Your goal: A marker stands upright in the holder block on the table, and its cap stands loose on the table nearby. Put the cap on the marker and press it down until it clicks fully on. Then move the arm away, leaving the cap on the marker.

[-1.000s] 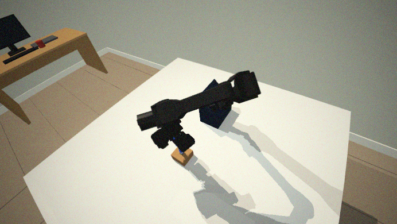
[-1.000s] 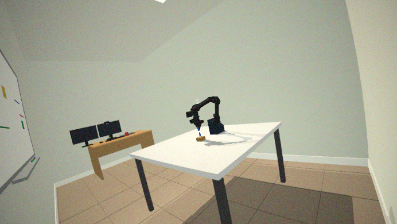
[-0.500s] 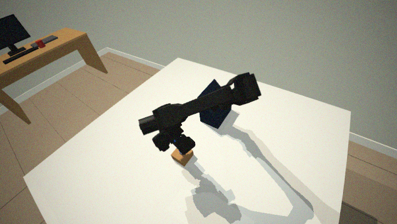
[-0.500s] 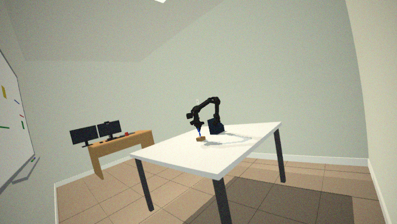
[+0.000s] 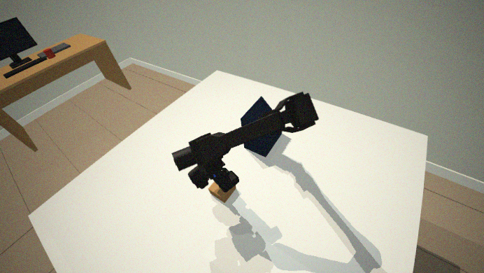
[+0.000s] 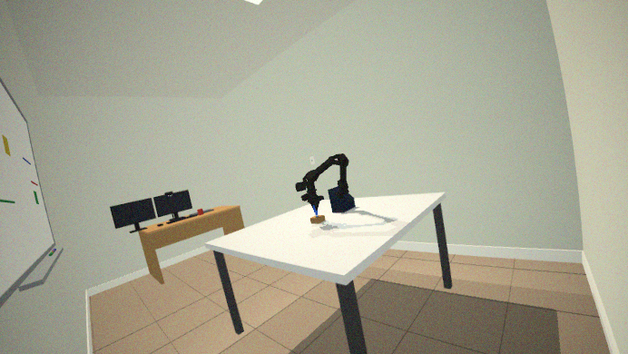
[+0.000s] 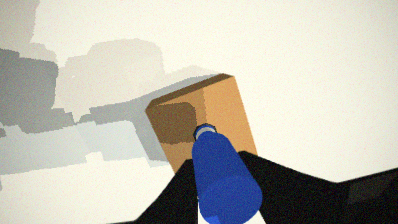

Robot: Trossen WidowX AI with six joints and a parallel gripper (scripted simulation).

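I see the white table (image 5: 350, 168) carrying everything in play, with the arm (image 5: 245, 134) reaching out from its dark blue base block (image 5: 260, 147) toward the near-left part of the top. Its gripper (image 5: 224, 180) hangs directly over the tan holder block (image 5: 222, 193), which sits flat on the table. Through the wrist camera I find the fingers closed partway and clamped on the blue cap (image 7: 222, 177), which fills the gap between them. The cap points down at the holder block (image 7: 220, 107), and its far end meets the marker (image 7: 204, 132), of which I see only a small grey ring at the cap's mouth. How far the cap is seated I cannot tell.
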